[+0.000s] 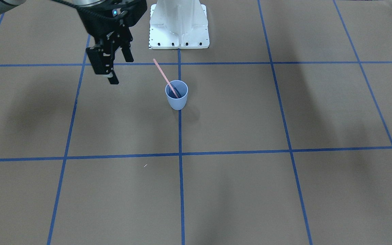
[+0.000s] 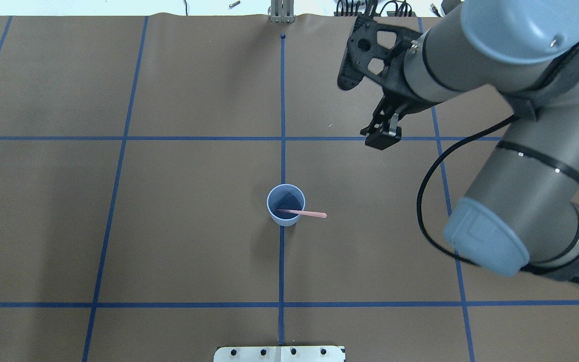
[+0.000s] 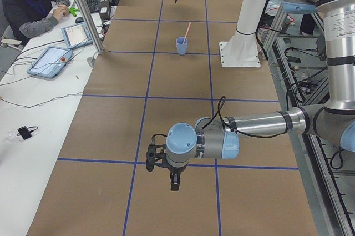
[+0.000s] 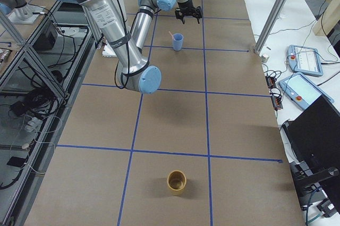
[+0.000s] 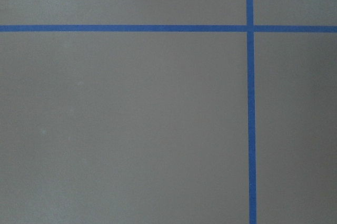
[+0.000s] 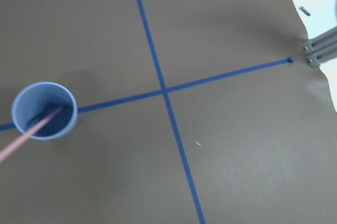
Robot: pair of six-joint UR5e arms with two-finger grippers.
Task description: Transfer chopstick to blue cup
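The blue cup [image 1: 176, 98] stands upright on the centre tape line, in front of the robot base. One pale pink chopstick [image 1: 163, 76] stands in it, leaning over the rim toward the robot's right. Both also show in the overhead view, the cup [image 2: 285, 201] and the chopstick [image 2: 309, 214], and in the right wrist view, the cup [image 6: 45, 110] and the chopstick [image 6: 21, 144]. My right gripper [image 1: 121, 70] is open and empty, raised above the table and off to the cup's side [image 2: 381, 137]. My left gripper [image 3: 166, 166] shows only in the left side view, far from the cup; it is empty, but I cannot tell whether it is open or closed.
The white robot base [image 1: 179, 23] stands just behind the cup. A yellow-brown cup [image 4: 177, 182] stands alone far down the table. An operator [image 3: 30, 3] sits at a side desk with tablets. Blue tape lines [image 5: 250, 129] grid the brown table.
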